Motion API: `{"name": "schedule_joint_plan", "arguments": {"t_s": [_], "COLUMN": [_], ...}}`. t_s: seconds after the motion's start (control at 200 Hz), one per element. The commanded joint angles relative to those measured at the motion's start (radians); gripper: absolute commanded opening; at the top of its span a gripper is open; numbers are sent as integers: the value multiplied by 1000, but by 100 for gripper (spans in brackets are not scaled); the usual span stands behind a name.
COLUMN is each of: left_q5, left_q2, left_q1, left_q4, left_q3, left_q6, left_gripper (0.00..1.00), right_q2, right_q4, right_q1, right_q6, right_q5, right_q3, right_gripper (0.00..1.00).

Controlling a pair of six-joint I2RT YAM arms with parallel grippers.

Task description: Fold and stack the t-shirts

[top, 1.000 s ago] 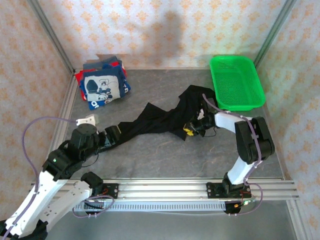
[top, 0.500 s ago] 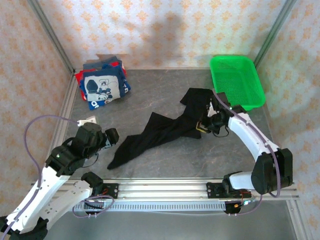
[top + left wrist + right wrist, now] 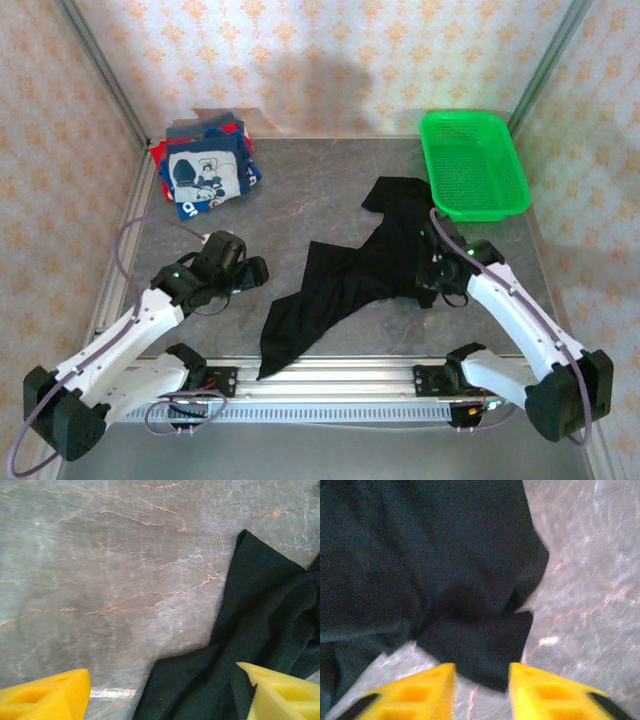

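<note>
Your black t-shirt (image 3: 350,275) lies crumpled in one long strip, running from just in front of the green basket (image 3: 470,115) diagonally away toward the near left. The right gripper (image 3: 432,280), nearer the basket, sits over the strip's edge with its jaws slightly apart above a loose flap, not clamped. The left gripper (image 3: 255,272) stands wide apart beside the strip's near-left part.

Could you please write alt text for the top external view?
A crumpled black t-shirt lies diagonally across the grey table, between the left arm and right arm. Folded t-shirts are stacked at the far left corner; a green basket sits at the far right.
</note>
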Motion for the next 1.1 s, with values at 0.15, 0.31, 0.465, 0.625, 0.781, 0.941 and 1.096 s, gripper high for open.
{"name": "schedule_joint_plan", "arguments": {"t_s": [0.15,0.31,0.465,0.625,0.781,0.941,1.096], "left_q5": [110,188,230,285,308,279,218], "left_q2": [273,543,726,850,945,958,869], "left_q1": [-6,-39,-56,-68,-77,-53,-42], "left_q4": [162,142,176,249,268,230,157], "left_q3": [46,160,218,248,299,356,445], "left_q6": [13,48,44,22,32,68,130], "left_gripper": [76,76,76,70,29,0,0], "right_q2": [17,198,493,607,696,724,610], "right_q4": [35,215,229,302,302,342,437], "right_q1": [-43,-232,-261,-264,-268,-268,-263], "right_q6": [136,44,-60,-76,-97,-112,-108], "right_q5": [66,-76,-102,-64,7,46,0], "right_q3": [55,65,201,203,251,289,273], "right_gripper": [61,66,66,64,49,11,0]}}
